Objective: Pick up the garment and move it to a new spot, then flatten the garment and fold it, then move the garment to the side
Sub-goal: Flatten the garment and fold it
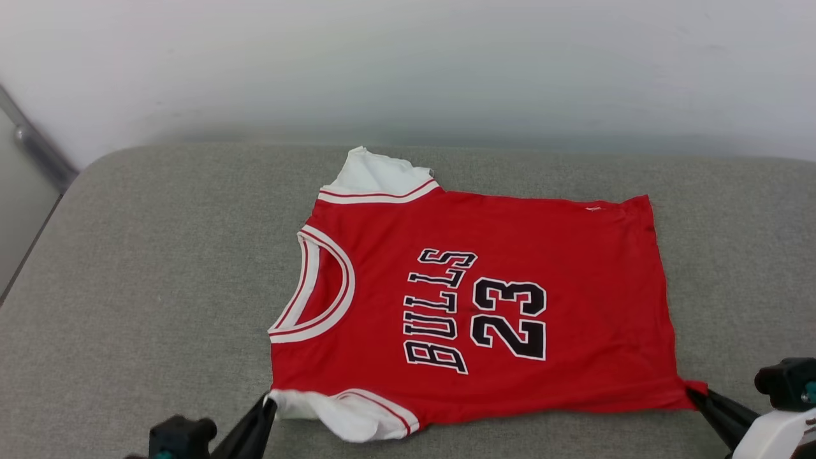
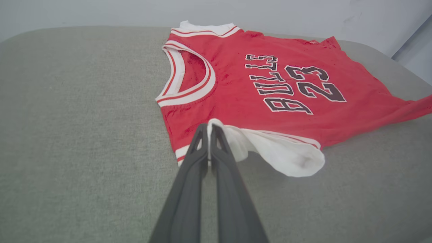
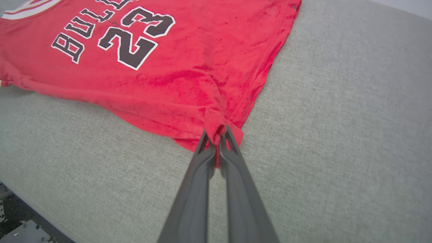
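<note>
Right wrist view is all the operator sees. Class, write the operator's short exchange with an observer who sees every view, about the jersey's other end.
Operator: What holds the jersey's other end?
Observer: The left gripper, jaws shut, pinches the near white sleeve.
Operator: Where is the far sleeve?
Observer: It lies on the grey cushion, pointing toward the wall.
Operator: And the near sleeve's shape?
Observer: It is rumpled, not spread flat.
</note>
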You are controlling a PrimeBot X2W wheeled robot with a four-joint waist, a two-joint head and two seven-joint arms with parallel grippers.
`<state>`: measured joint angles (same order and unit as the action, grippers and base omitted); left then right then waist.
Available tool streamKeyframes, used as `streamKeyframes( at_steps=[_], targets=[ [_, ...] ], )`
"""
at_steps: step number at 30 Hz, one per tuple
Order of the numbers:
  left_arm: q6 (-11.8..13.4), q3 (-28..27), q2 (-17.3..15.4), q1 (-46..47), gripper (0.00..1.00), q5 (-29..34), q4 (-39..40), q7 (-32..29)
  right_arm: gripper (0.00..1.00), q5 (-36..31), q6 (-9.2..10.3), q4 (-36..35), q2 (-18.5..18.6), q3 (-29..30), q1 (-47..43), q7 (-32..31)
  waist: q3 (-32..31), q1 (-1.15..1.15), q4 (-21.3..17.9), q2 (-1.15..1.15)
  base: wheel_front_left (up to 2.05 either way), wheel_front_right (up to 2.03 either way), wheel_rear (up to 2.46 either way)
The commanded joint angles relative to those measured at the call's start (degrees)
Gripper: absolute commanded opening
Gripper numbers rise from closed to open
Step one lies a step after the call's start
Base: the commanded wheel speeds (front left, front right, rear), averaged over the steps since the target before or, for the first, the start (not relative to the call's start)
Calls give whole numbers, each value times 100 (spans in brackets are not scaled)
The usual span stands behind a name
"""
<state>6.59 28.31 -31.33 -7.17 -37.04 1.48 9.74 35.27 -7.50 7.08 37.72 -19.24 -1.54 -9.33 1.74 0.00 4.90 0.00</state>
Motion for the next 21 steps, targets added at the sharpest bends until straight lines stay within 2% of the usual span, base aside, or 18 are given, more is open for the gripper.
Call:
streamKeyframes(
  at_steps=[1, 11, 21],
  targets=[
    [-5, -25, 34, 131, 0, 48, -25, 1, 0, -43, 2, -66, -44, 61, 31, -16, 101, 0, 8, 0, 0, 0, 0],
    [-397, -104, 12, 1886, 0, 311, -554, -176, 0, -240, 3, -502, -265, 417, 688, -465, 820, 0, -177, 0, 0, 0, 0],
    [-812, -128, 85, 3201, 0, 419, -1528, -68, 0, -217, 3, -306, -325, 369, 1406, -605, 1611, 0, -297, 0, 0, 0, 0]
  ],
)
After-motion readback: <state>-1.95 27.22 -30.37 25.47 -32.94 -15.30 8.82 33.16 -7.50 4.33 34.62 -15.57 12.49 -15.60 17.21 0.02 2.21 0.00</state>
